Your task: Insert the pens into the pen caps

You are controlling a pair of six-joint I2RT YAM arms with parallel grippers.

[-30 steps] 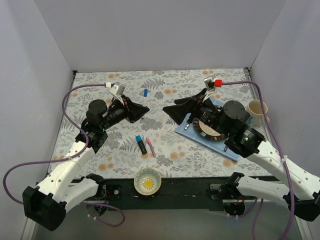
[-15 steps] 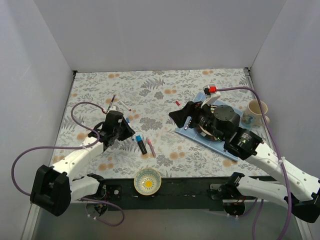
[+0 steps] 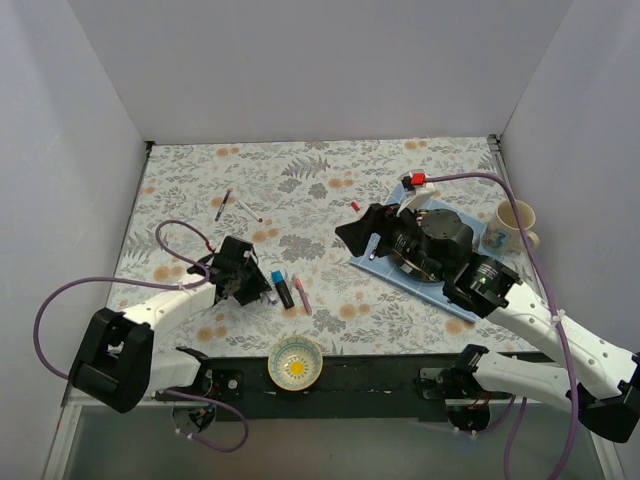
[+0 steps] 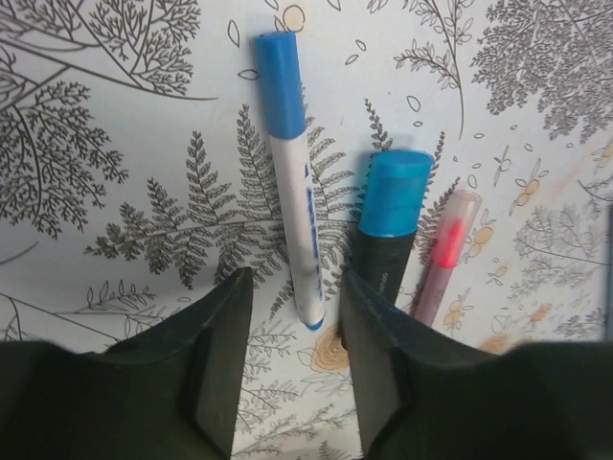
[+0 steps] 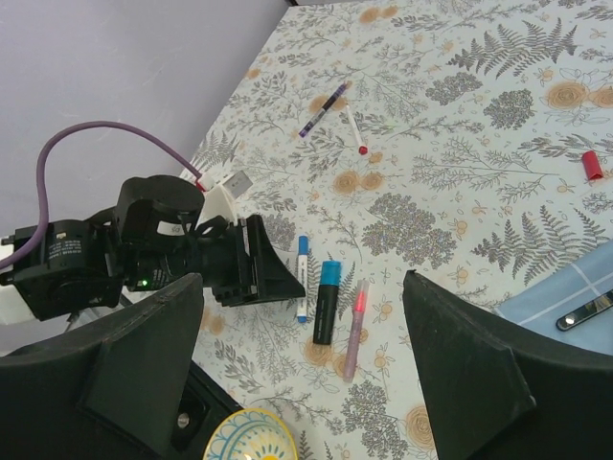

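Note:
A white pen with a blue cap (image 4: 292, 182) lies on the table, its bare end between the fingers of my left gripper (image 4: 295, 287), which is open and low. Beside it lie a black marker with a light-blue end (image 4: 388, 220) and a pink pen (image 4: 445, 254). From above, the left gripper (image 3: 260, 288) is just left of the marker (image 3: 283, 290). My right gripper (image 3: 348, 235) is open and empty, raised over mid table. A dark-blue pen (image 3: 222, 205) and a thin white pen (image 3: 250, 208) lie farther back. A red cap (image 3: 355, 206) lies near the right gripper.
A blue mat (image 3: 470, 305) with a dark plate and cutlery lies under the right arm. A cream mug (image 3: 512, 222) stands at the right edge. A patterned bowl (image 3: 296, 362) sits at the near edge. Grey walls close in three sides.
My left gripper has come down and back toward the near left. The white blue-capped pen it carried now lies on the table. The right gripper drew back slightly.

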